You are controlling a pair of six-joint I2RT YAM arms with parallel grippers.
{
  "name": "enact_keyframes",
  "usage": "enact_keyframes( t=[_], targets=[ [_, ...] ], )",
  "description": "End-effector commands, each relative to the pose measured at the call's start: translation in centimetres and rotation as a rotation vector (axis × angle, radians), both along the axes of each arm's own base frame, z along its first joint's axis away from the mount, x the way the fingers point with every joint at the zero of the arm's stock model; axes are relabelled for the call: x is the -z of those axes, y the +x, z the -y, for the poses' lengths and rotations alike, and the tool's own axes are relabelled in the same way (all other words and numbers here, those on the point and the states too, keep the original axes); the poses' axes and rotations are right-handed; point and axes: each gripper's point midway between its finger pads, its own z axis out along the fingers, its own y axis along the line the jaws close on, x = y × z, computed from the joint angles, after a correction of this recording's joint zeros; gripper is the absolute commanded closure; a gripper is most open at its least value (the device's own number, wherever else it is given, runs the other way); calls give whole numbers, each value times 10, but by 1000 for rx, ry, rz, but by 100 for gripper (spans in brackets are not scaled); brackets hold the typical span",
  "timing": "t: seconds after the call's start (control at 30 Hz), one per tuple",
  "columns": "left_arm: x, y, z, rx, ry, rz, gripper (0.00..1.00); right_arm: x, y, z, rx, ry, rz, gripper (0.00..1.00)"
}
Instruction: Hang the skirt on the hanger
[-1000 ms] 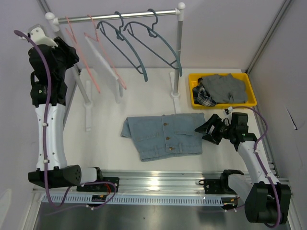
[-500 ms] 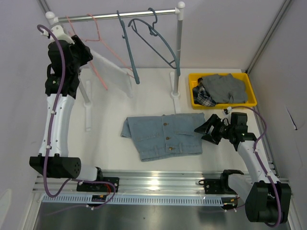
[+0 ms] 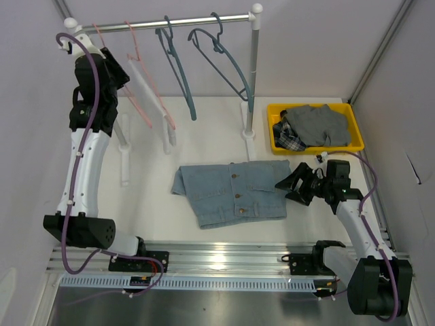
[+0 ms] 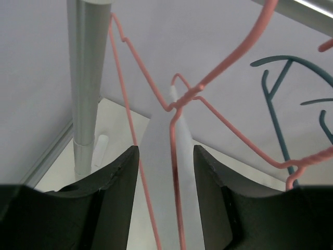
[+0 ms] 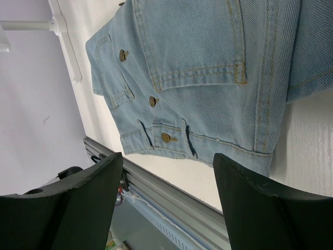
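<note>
Seen from above, a white bench (image 3: pixel 149 197) with two robot arms mounted at its near edge. A light denim skirt (image 3: pixel 231 191) lies flat on the bench, its right edge just in front of the right gripper (image 3: pixel 291 185). This gripper sits low with its jaws spread wide and holds nothing. Whether it touches the cloth cannot be told.

In the right wrist view, the skirt (image 5: pixel 208 67) fills the space ahead of the right gripper (image 5: pixel 167 156). A row of brass buttons (image 5: pixel 154 101) runs down the skirt's front, beside stitched pockets. Any lettering on the buttons is too small to read.

The left arm reaches up high, with the left gripper (image 3: pixel 114 73) close beside the left end of a metal rail (image 3: pixel 183 22). Two pink hangers (image 3: pixel 146 88) hang just to its right, one carrying a white cloth. Two teal hangers (image 3: pixel 228 64) hang further to the right along the rail.

In the left wrist view, the left gripper (image 4: pixel 165 177) has its jaws apart. A pink hanger (image 4: pixel 174 135) and its white cloth run between the jaws, unclamped.

Just beyond the right gripper, against the right wall, is a yellow bin (image 3: pixel 275 139) holding grey clothes (image 3: pixel 316 125)
</note>
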Motion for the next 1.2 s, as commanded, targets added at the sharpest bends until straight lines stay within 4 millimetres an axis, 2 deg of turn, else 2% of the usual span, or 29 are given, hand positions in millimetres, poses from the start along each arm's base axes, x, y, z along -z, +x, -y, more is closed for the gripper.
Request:
enact_keyframes(
  t=[0.0, 0.4, 0.8, 0.93, 1.0, 1.03, 1.1, 1.17],
  targets=[
    [-22, -1, -10, -79, 6, 55, 49, -3, 1, -3, -36, 6, 40, 23],
    [-33, 10, -2, -96, 36, 72, 56, -3, 1, -4, -41, 8, 42, 23],
    [-39, 8, -8, -157, 83, 40, 65, -4, 2, -5, -45, 19, 47, 24],
    [-41, 12, -7, -152, 92, 39, 63, -5, 2, -6, -49, 22, 49, 24],
    [-38, 16, -8, -158, 98, 23, 59, -4, 2, -6, -49, 22, 49, 24],
    [-43, 16, -10, -165, 101, 31, 58, -4, 2, -6, -49, 21, 50, 24],
    [-31, 24, -10, -170, 113, -8, 56, -5, 2, -6, -50, 22, 51, 24],
    [-31, 27, -9, -171, 116, -15, 56, -5, 2, -6, -51, 21, 52, 24]
  ],
)
